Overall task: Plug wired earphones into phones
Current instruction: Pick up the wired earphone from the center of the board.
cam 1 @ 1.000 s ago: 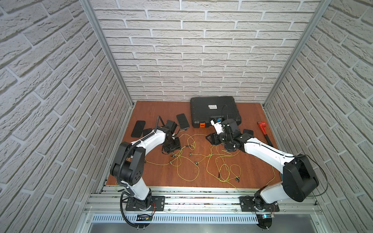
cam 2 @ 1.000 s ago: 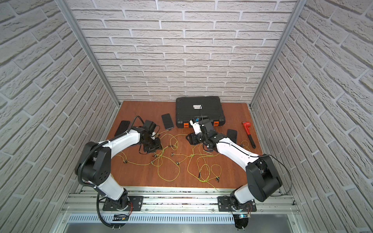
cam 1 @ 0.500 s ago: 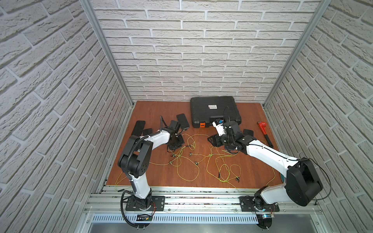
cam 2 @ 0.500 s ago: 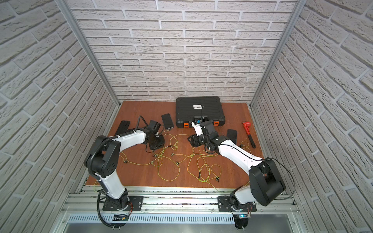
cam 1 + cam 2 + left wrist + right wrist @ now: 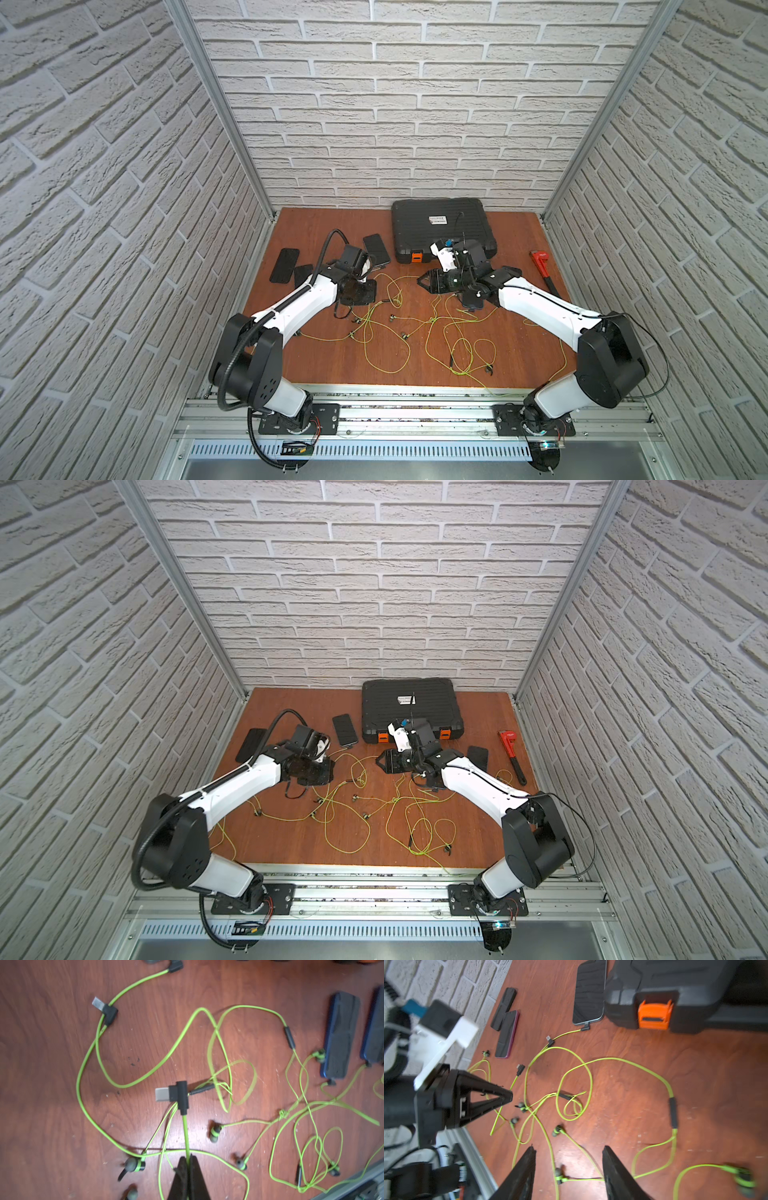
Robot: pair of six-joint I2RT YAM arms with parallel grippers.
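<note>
**Top views.** The wired earphones (image 5: pixel 432 320) sprawl as a tangle of yellow-green cable over the middle of the brown bench (image 5: pixel 311 224). The left end effector (image 5: pixel 358 291) sits low, left of centre; its opening is unreadable from here. The right end effector (image 5: pixel 422 281) points toward frame left, tips apart. Phones (image 5: pixel 284 265) lie flat at the bench's left. One more (image 5: pixel 376 248) lies beside the black ribbed case (image 5: pixel 440 228), and another (image 5: pixel 478 757) by the right arm.

**Left wrist.** At bottom centre the fingers (image 5: pixel 180 1176) are pressed together, pinching a green cable (image 5: pixel 185 1132). Its L-shaped plug (image 5: pixel 178 1095), metal tip bare, stands just beyond the fingertips. Two blue-edged phones are at the right edge.

**Right wrist.** At the bottom of the frame the jaws stand about half open with nothing gripped. Loose cable and an earbud (image 5: pixel 557 1130) lie on the bench beyond them. At upper centre a plug is in the end of the phone beside the case.
</note>
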